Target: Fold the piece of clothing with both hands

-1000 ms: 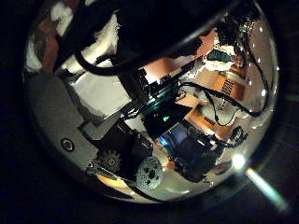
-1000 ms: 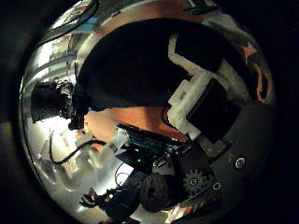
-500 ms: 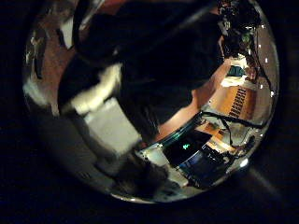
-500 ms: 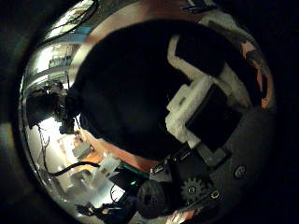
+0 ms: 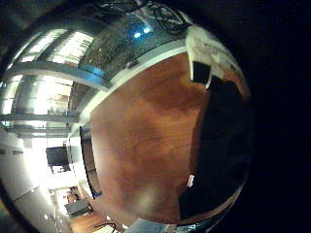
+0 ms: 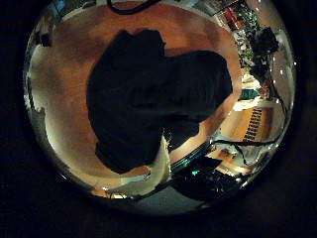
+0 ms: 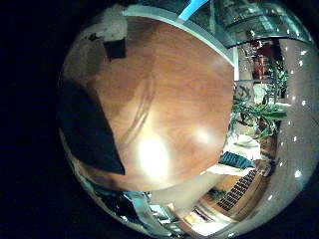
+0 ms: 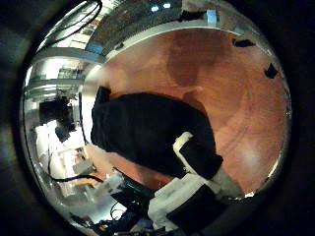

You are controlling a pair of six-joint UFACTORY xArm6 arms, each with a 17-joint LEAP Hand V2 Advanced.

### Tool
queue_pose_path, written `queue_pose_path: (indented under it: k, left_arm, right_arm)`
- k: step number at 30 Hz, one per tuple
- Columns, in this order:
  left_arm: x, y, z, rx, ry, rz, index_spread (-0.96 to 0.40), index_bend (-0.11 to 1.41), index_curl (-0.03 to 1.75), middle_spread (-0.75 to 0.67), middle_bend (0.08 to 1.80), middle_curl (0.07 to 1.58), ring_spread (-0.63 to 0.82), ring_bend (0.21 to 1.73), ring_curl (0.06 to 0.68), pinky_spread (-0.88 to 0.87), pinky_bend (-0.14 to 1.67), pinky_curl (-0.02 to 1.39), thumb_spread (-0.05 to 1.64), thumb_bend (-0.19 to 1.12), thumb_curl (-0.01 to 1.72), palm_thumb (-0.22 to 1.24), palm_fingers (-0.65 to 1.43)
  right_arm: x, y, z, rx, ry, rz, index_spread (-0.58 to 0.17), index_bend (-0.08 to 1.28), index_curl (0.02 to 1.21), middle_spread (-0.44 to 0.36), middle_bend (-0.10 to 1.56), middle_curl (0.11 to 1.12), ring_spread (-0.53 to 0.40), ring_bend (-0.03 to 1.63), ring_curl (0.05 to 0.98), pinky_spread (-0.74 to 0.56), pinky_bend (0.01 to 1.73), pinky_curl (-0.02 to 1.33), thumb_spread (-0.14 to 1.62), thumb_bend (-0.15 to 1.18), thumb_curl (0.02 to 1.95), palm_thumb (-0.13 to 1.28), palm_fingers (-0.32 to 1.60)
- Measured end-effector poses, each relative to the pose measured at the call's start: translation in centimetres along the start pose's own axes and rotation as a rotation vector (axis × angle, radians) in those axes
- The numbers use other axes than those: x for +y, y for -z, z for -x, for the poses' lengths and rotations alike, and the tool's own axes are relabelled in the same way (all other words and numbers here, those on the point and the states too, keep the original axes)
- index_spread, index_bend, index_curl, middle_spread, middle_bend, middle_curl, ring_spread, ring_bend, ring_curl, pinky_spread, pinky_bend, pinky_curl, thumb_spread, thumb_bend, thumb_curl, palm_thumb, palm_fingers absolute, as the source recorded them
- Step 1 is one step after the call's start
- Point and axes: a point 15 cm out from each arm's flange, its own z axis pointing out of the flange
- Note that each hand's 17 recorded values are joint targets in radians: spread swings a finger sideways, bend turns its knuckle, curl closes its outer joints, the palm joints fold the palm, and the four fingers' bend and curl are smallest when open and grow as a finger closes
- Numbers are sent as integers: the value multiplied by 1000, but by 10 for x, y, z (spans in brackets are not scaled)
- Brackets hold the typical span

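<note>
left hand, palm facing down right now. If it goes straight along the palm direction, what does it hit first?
Most likely the dark garment: it fills the middle of the left thumb side palm view, lying crumpled on the wooden table. A white finger of that hand shows at the garment's edge. How far off the cloth is, the views cannot settle.

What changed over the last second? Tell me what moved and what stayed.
Both hands rose away from the dark piece of clothing. Before, it filled the thumb-side views of the left hand and right hand; now it shows nearly whole, lying crumpled on the brown wooden table. The clothing stayed on the table.
</note>
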Motion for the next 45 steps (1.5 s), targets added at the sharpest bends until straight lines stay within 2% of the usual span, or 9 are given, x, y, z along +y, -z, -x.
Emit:
queue_pose_path:
  k: [6, 10, 14, 21, 24, 28, 34, 39, 45]
  left_arm:
    - [39, 4, -22, 17, -38, 23, -47, 149, 525, 301, 173, 390, 237, 788, 284, 284, 415, 576, 1025, -27, 320, 190, -33]
    - [71, -14, -42, 46, -64, 66, -42, 155, 479, 300, 177, 372, 259, 766, 273, 324, 410, 542, 1025, -27, 317, 191, -16]
    - [88, -25, -64, 83, -75, 76, -39, 160, 436, 289, 184, 358, 266, 752, 266, 347, 407, 510, 1025, -26, 314, 191, 2]
    - [107, -46, -75, 94, -87, 111, -37, 162, 392, 279, 183, 342, 266, 734, 258, 357, 410, 472, 1022, -22, 313, 213, 18]
    - [114, -56, -70, 69, -92, 113, -40, 164, 379, 274, 182, 336, 266, 730, 256, 364, 412, 459, 1026, -20, 316, 237, 22]
    - [121, -62, -44, 16, -69, 113, -39, 163, 366, 269, 186, 334, 266, 722, 254, 367, 412, 445, 1029, -23, 318, 255, 30]
    - [128, -51, -13, -26, -31, 95, -37, 160, 348, 255, 190, 331, 266, 713, 250, 360, 416, 424, 1030, -24, 319, 270, 41]
    - [133, -42, -11, -26, -25, 92, -36, 160, 337, 245, 187, 331, 268, 709, 248, 355, 419, 411, 1034, -25, 319, 275, 48]
    - [135, -28, -20, -7, -29, 74, -38, 160, 326, 241, 189, 332, 269, 711, 248, 347, 422, 399, 1036, -26, 317, 276, 54]
  right_arm:
    - [56, -26, 10, -32, 66, 139, -397, 265, 540, -119, 480, 517, -85, 799, 395, 180, 658, 468, 1289, -24, 333, 561, 69]
    - [89, -59, 18, -50, 89, 223, -389, 231, 504, -108, 447, 486, -65, 735, 364, 212, 599, 427, 1260, -23, 325, 534, 87]
    - [94, -78, 19, -49, 116, 238, -382, 194, 474, -94, 397, 455, -41, 682, 341, 237, 554, 396, 1228, -25, 319, 508, 93]
    - [98, -101, 21, -39, 140, 261, -376, 173, 423, -77, 343, 420, -11, 601, 306, 258, 501, 356, 1187, -21, 315, 483, 119]
    - [99, -105, 20, -31, 144, 260, -374, 168, 405, -75, 327, 411, -6, 585, 297, 261, 487, 345, 1181, -19, 314, 487, 135]
    - [104, -111, 21, -34, 145, 276, -371, 166, 383, -73, 312, 402, -1, 565, 289, 267, 473, 334, 1177, -19, 312, 488, 148]
    - [101, -115, 19, -16, 152, 261, -364, 155, 352, -71, 277, 387, 9, 537, 281, 276, 469, 324, 1168, -16, 315, 500, 126]
    - [96, -124, 21, 33, 182, 248, -360, 157, 330, -59, 251, 377, 25, 515, 273, 275, 466, 318, 1135, -22, 321, 509, 115]
    - [96, -145, 32, 60, 204, 295, -346, 166, 317, -45, 253, 373, 25, 515, 265, 283, 439, 300, 1101, -23, 328, 514, 181]
